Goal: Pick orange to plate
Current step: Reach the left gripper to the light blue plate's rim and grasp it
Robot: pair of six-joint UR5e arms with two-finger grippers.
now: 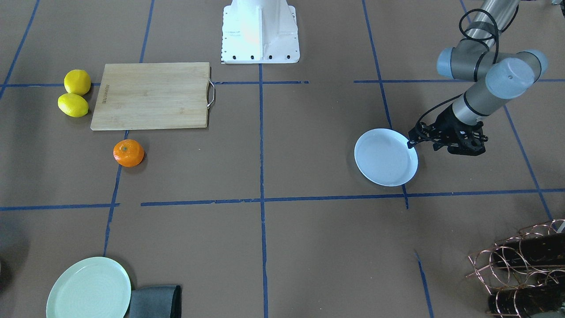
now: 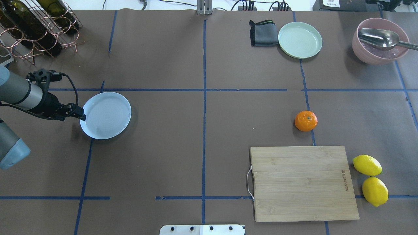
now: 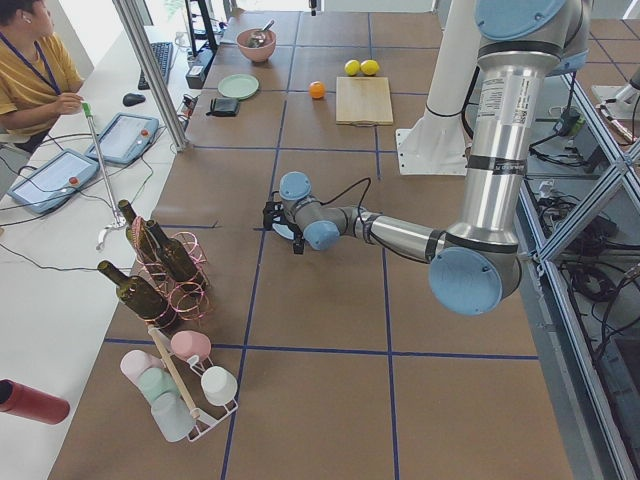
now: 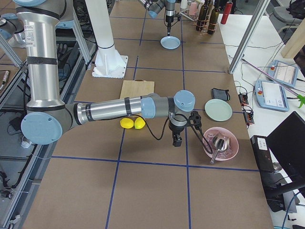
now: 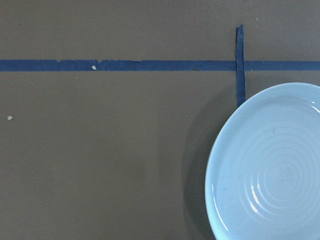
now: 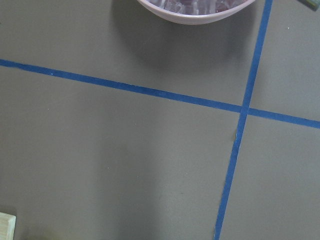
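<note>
Your left gripper point(image 2: 80, 115) is hanging at the rim of the plate point(image 2: 111, 117), on the side turned away from the cutting board point(image 2: 302, 182). It is touching that rim or sitting just above it. Its fingers are spread and starting to close. Your right gripper point(image 4: 177, 140) is pointing straight down past the board's lemon end, toward the pink bowl point(image 2: 365, 56). It is showing only in the side view, with its fingers open. The orange point(image 2: 306, 120) is lying on the table just beside the board's far long edge, about midway along it. The plate is sitting well apart from the board, off its handle end. By my reading you are already starting to grip the plate, and the pick of the orange is not yet begun. The next move is calling for the left gripper to close on the plate's rim, then for the right gripper to travel back over the orange with its fingers spread wider than the fruit. It should then descend and close across the widest band. The orange is resting stem dot up. Being round and slightly flattened, it is offering no real long axis, only a short vertical one, so any horizontal approach angle is looking workable.
</note>
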